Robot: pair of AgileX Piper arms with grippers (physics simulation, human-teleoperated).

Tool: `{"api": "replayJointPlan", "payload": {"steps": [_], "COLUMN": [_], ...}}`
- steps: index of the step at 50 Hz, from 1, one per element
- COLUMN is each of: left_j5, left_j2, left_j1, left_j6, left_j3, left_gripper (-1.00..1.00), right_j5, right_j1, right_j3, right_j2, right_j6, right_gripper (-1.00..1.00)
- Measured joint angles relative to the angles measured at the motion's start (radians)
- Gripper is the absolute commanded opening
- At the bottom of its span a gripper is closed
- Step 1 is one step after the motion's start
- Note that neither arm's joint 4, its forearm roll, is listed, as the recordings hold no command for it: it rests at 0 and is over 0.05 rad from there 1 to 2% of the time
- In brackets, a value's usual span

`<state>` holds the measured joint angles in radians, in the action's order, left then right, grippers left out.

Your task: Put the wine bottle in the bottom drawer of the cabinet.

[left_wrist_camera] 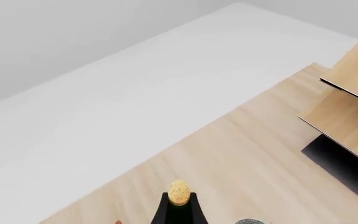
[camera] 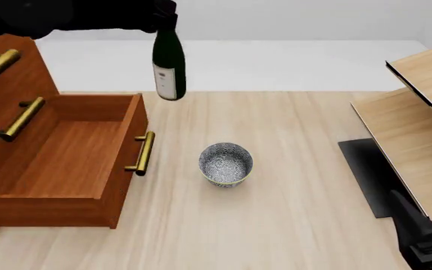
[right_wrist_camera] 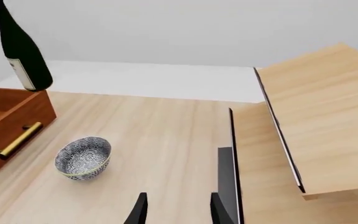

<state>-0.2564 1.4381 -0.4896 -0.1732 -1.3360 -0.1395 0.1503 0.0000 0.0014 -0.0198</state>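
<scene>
1. Left wrist view: cork and neck of the wine bottle (left_wrist_camera: 179, 205) show close to the camera; both fingertips seen, closed in on the neck.
2. Front view: bottle hangs upright from the left gripper (camera: 163, 14), beyond the open bottom drawer (camera: 58, 163) and its corner. Carry it over the cavity, then lower. White label unreadable.
3. Right wrist view: right gripper (right_wrist_camera: 175, 210) parted, empty.

In the front view the left gripper (camera: 165, 12) is a dark mass cut by the top edge, so its fingers on the wine bottle (camera: 169, 62) neck cannot be made out. The left wrist view shows the bottle's cork and neck between the gripper's fingers. The cabinet (camera: 6, 84) runs off the left edge.
</scene>
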Motion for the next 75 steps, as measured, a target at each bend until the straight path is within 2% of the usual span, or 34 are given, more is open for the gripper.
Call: {"api": "replayJointPlan", "payload": {"steps": [46, 59, 75], "left_j5": [-0.317, -0.372, -0.383], "left_j2": [-0.418, -0.477, -0.481], "left_j1": [0.267, 0.314, 0.332], "left_j6": [0.033, 0.054, 0.083], "left_j3": [0.226, 0.266, 0.294], "left_gripper": [-1.00, -1.00, -1.00], "right_j5": [0.030, 0.060, 0.074], "right_j1": [0.053, 0.069, 0.077], "right_j3": [0.000, 0.000, 0.000], "right_j2": [0.025, 0.055, 0.071], "right_j6": [0.002, 0.003, 0.004], "right_gripper": [1.00, 1.00, 1.00]}}
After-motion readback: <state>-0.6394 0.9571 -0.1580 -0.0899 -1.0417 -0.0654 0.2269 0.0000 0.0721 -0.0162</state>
